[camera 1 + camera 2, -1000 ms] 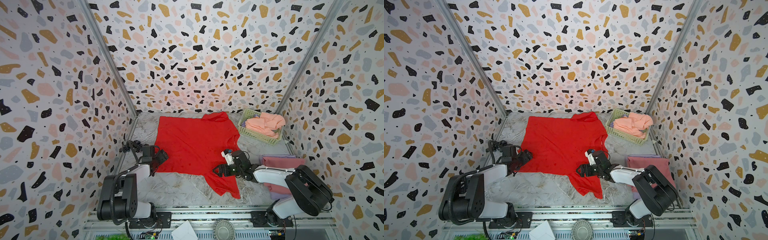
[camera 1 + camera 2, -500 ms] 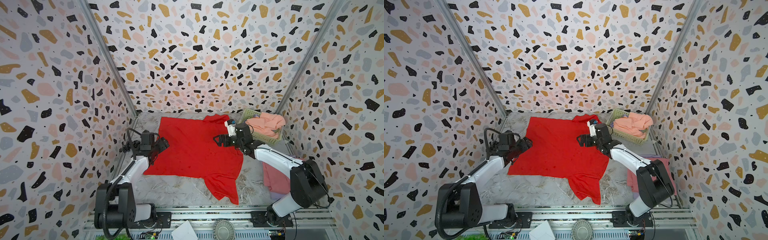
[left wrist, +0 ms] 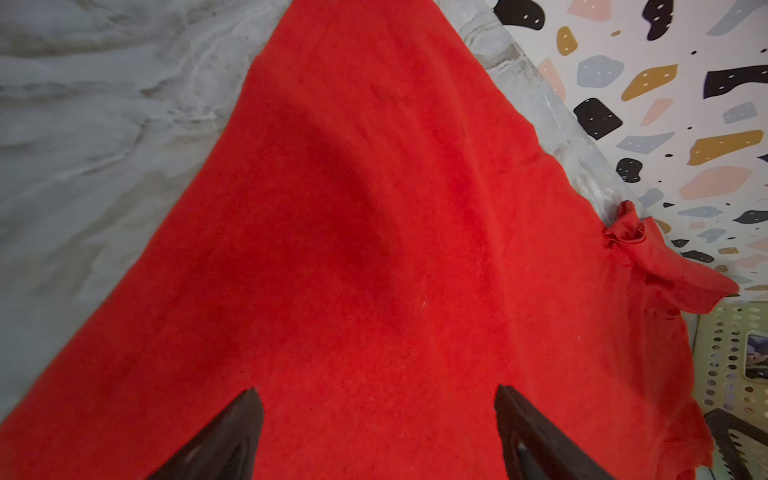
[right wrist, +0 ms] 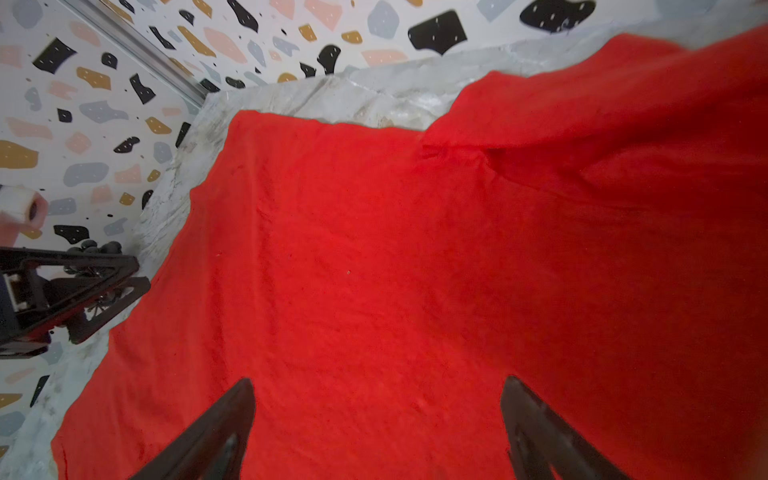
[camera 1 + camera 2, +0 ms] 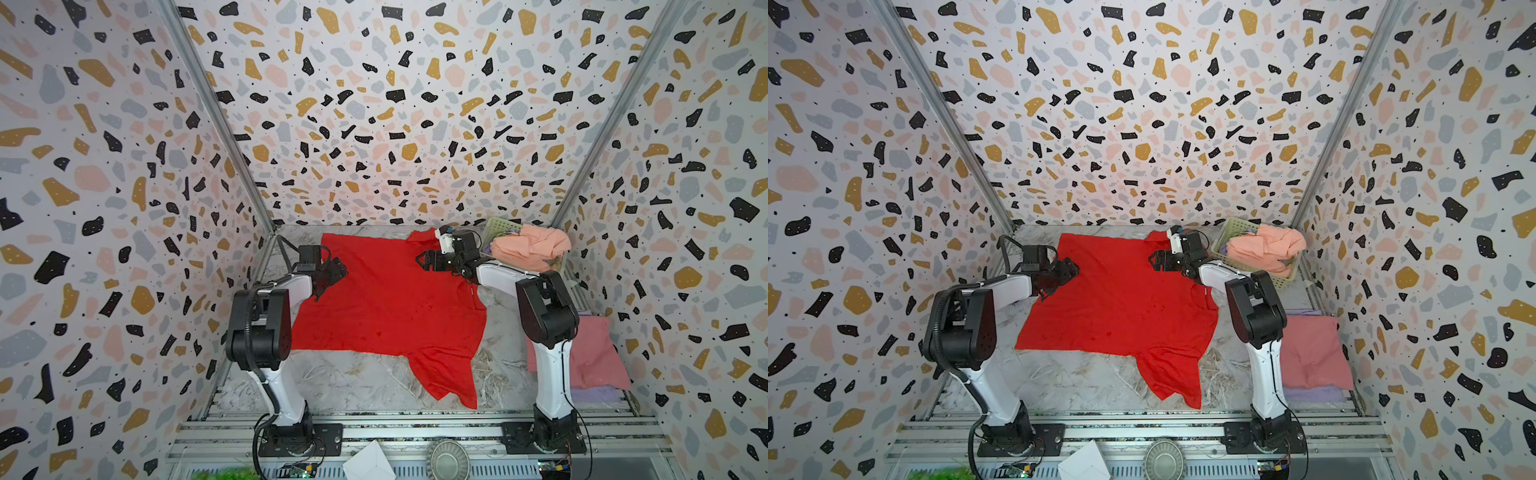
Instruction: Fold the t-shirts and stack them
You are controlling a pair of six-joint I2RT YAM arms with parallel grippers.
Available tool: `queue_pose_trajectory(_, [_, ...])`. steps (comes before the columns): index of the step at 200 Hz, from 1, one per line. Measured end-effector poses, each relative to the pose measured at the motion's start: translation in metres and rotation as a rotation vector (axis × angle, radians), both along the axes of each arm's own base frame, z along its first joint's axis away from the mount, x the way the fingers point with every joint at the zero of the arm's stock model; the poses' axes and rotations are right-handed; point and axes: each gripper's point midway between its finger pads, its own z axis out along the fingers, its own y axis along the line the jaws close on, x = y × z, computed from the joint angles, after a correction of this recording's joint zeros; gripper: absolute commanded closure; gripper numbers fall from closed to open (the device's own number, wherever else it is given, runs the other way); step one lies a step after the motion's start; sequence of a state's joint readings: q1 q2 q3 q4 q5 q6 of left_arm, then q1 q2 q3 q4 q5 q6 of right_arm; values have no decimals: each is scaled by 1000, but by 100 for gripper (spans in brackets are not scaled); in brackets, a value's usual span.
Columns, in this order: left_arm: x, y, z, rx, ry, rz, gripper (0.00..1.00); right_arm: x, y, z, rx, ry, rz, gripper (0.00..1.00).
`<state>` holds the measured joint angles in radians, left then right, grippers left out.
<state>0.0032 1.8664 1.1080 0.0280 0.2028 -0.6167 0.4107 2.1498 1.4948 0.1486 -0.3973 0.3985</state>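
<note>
While you look down from above, the red t-shirt (image 5: 386, 303) lies spread nearly flat on the marble tabletop (image 5: 345, 382), and everything else can be placed from it. Your left gripper (image 5: 332, 270) hovers over the shirt's left edge, toward the far side, its jaws spread wide with nothing between them; the left wrist view shows only red cloth (image 3: 374, 249) between the two dark fingers (image 3: 232, 436). Your right gripper (image 5: 428, 261) hangs over the shirt's far right part, close to the bunched sleeve (image 5: 422, 237) at the back edge, likewise wide apart and empty; its wrist view shows bare red fabric (image 4: 374, 291) between the fingers (image 4: 216, 432). One sleeve (image 5: 449, 378) trails off the shirt's near right corner toward you.

Beyond the shirt's far right corner sits the pale green basket (image 5: 1235, 228) with a crumpled peach-orange t-shirt (image 5: 1264, 249) heaped in it. Well to the right of the red shirt, behind the right arm, a folded dusty pink t-shirt (image 5: 1312, 353) lies on top of a lavender t-shirt (image 5: 1312, 392).
</note>
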Motion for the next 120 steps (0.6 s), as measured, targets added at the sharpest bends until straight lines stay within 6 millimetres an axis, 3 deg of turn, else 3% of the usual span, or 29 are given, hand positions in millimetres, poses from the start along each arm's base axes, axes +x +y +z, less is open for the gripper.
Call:
queue_pose_trajectory(45, [-21,7,-24,1,31,41,13,-32,-10,-48,-52,110,37,11])
queue_pose_trajectory(63, [-36,10,-24,-8,14,61,13,-45,-14,-48,-59,99,59,12])
queue_pose_trajectory(120, [-96,18,-25,-17,-5,130,14,-114,-34,-52,-77,142,104,15])
